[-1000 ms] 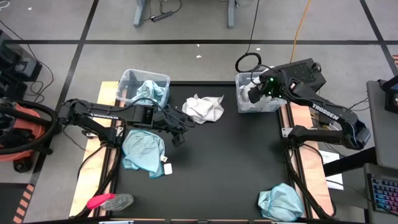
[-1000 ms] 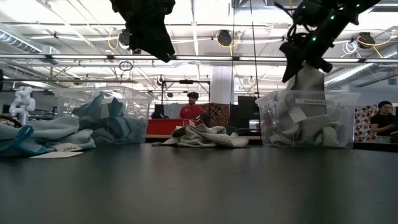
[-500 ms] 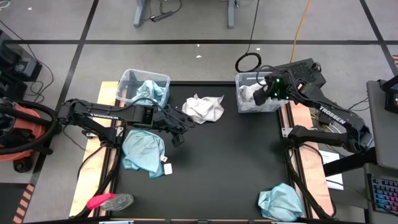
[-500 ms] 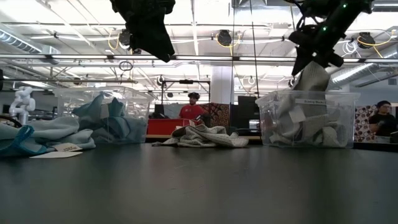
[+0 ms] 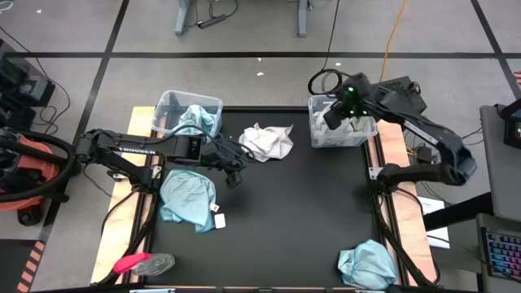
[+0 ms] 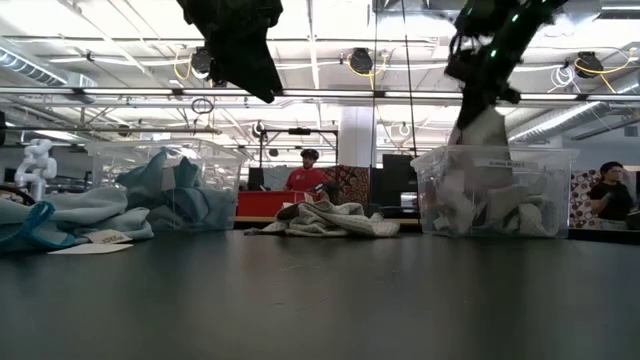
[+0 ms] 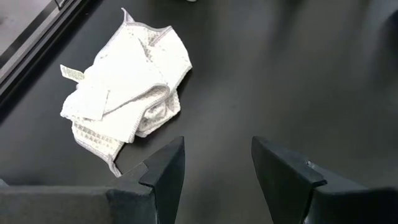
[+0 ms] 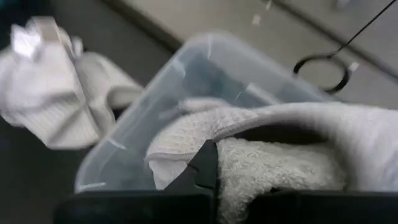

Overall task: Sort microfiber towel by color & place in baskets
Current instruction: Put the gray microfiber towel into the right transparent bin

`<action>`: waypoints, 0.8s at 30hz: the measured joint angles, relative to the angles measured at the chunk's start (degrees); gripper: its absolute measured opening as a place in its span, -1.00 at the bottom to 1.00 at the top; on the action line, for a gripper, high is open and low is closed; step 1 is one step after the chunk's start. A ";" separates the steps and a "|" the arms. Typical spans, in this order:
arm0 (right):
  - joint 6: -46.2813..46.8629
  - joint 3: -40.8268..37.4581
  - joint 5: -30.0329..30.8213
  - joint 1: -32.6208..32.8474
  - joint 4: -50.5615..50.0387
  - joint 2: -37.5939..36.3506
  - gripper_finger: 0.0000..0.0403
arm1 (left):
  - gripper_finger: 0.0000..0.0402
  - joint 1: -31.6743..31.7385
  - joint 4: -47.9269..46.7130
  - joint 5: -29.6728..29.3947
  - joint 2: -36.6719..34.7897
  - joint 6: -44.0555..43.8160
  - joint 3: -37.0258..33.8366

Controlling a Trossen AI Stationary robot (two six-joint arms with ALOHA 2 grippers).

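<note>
My right gripper hangs over the right basket at the table's far right corner, shut on a pale grey-white towel that peaks above the rim. My left gripper hovers open above the table, short of another pale towel that lies crumpled there. The left basket at the far left holds teal towels. One teal towel lies at the left edge and another at the near right. My right gripper has a raised fold of the pale towel at its fingertips, coming slanting down from above. The cloth bunches round the fingers and hides the pinch itself. The towel rises in a peak to the fingers, and its lower part rests in the basket.
A small pink-and-grey object lies at the near left corner. The middle and near part of the black table is bare. People show in the room beyond the far edge.
My right gripper has shifted a little toward the table's left and upward over the right basket, rolling slightly and closing its fingers. The towel's peak has moved the same way with it, while the towel's lower part stays in the basket.
</note>
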 joint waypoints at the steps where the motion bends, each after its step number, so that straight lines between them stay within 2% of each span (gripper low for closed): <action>1: -0.43 0.00 -0.87 -0.45 -0.10 1.78 -0.98 | -0.04 0.00 0.02 0.00 0.00 0.00 0.00; 8: -1.93 -0.02 -6.52 -3.52 0.13 12.30 -0.98 | -0.04 0.00 0.00 0.00 0.00 -0.57 0.00; 16: -3.18 -0.02 -12.78 -5.24 -3.00 18.98 -0.94 | -0.04 0.00 -0.07 0.00 0.00 -0.96 0.00; 20: -4.44 -0.02 -14.04 -5.23 -4.51 18.78 -0.79 | -0.04 0.00 -0.09 0.00 0.00 0.71 0.00; 24: -4.51 1.04 -14.05 -5.23 -6.90 15.65 -0.50 | -0.04 0.00 -0.20 0.00 0.00 2.02 0.00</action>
